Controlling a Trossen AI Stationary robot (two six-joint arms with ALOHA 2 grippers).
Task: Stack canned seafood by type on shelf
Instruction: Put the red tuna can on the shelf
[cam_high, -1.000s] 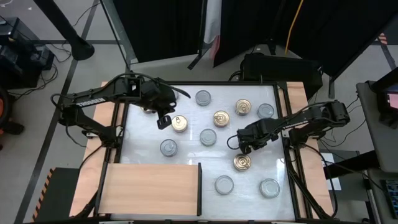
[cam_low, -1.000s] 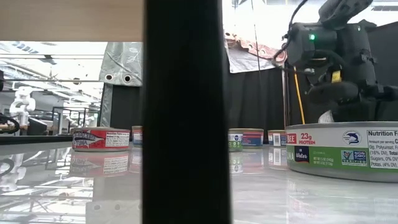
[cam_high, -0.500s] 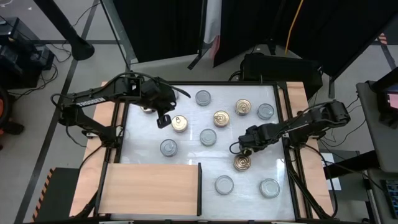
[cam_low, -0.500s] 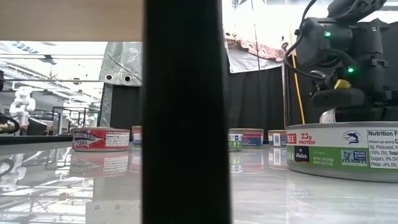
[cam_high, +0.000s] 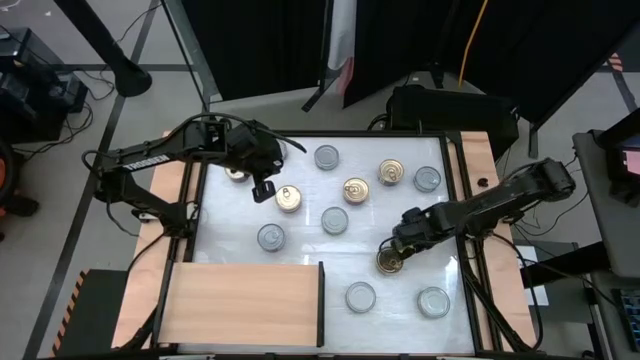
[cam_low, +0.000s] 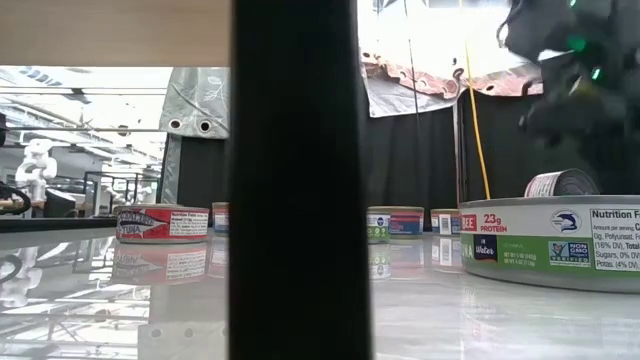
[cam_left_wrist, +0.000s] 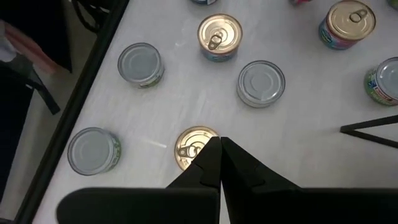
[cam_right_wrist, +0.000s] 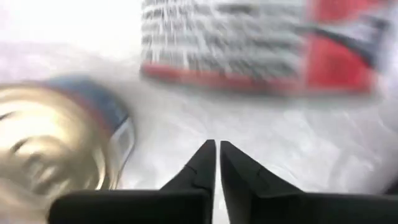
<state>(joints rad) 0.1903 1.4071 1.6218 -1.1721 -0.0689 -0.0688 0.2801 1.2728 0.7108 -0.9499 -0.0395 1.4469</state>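
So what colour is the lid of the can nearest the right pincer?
Gold, with a pull tab: the can by the right pincer. Best in the high view.

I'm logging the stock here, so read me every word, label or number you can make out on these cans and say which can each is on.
"23g PROTEIN", "Nutrition Facts", "NON GMO": green-labelled can nearest the low camera.
Smaller print on it: too small to read.
Red-labelled can: too small to read.
Far cans: too small to read.
Red-labelled can in the right wrist view: blurred, unreadable.
Lids seen from above: no text.

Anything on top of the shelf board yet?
No cans show on the shelf; its wooden top is bare in the high view. Underneath is hidden.
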